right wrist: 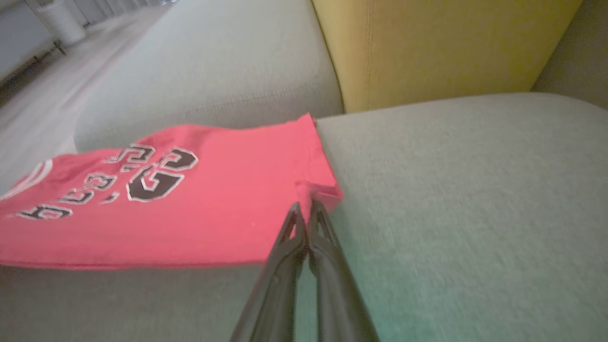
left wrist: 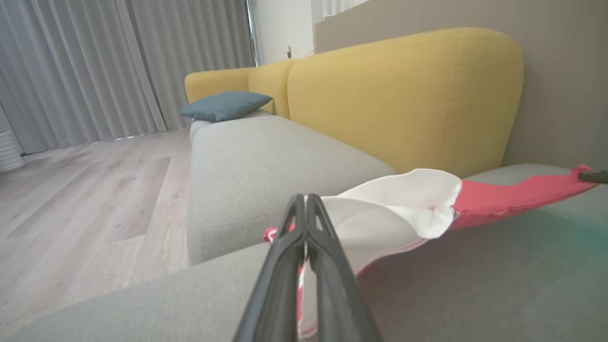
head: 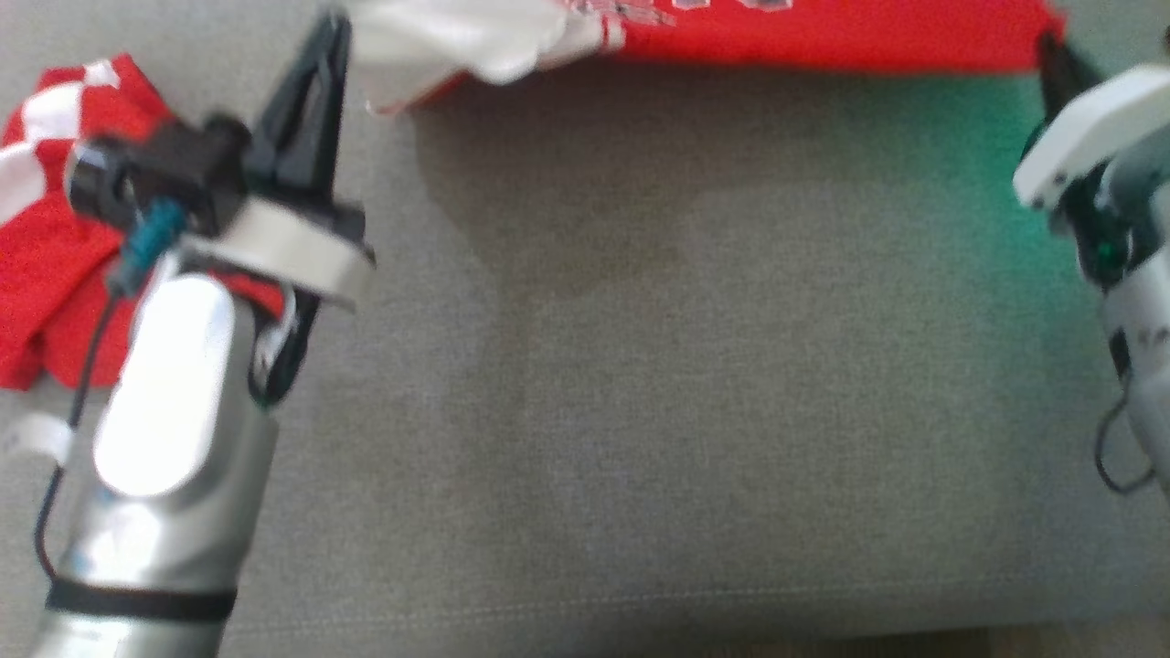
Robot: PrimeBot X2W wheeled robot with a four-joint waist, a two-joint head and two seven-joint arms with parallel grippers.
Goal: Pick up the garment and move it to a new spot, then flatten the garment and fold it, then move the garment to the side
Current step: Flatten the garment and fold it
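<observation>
"When the head camera looked down on the grey sofa seat, where was the shirt?"

"The red shirt was stretched across the far part of the seat, strung between the two arms. Its white part was bunched at the left end, and its red hem ran to the right end."

"What were the left fingers doing?"

"They were pressed together on the white cloth at that end. The left wrist view showed red-edged fabric pinched between them."

"And the right fingers?"

"Closed on the red corner of the shirt. From that wrist, black and white lettering showed on the shirt, with the yellow backrest behind."

"Was the shirt lying on the seat?"

"It seemed to hang just above it, with a shadow underneath, though the blur made that hard to judge."

"Anything else nearby?"

"A second red and white cloth lay crumpled on the seat beside the left arm. Farther off, a blue cushion rested on the next seat, near grey curtains and a wooden floor."
</observation>
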